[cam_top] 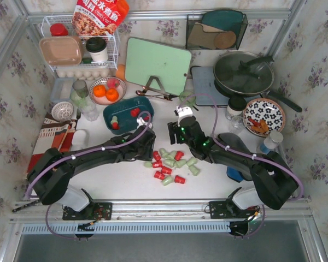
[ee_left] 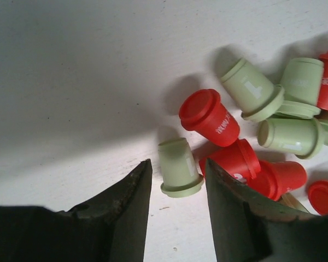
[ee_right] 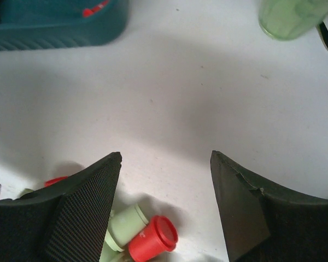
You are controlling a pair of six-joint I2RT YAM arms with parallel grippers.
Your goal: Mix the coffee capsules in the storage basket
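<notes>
The dark teal storage basket [cam_top: 126, 109] sits left of centre and holds three red capsules and a green one; its corner shows in the right wrist view [ee_right: 54, 30]. Several red and mint coffee capsules [cam_top: 172, 164] lie in a pile on the white table in front of it. My left gripper [cam_top: 149, 154] is open at the pile's left edge. In the left wrist view its jaws [ee_left: 177, 162] straddle one green capsule [ee_left: 179, 174] lying on its side, not touching it. My right gripper [cam_top: 177, 124] is open and empty over bare table [ee_right: 165, 154], with capsules [ee_right: 153, 237] under its left finger.
A green glass [cam_top: 187, 98] stands just beyond the right gripper and shows in the right wrist view [ee_right: 295, 16]. A bowl of oranges [cam_top: 105, 93] and a jar [cam_top: 85, 103] stand left of the basket. A cutting board [cam_top: 157, 65], pan [cam_top: 243, 73] and flowered plate [cam_top: 263, 115] are further back and right.
</notes>
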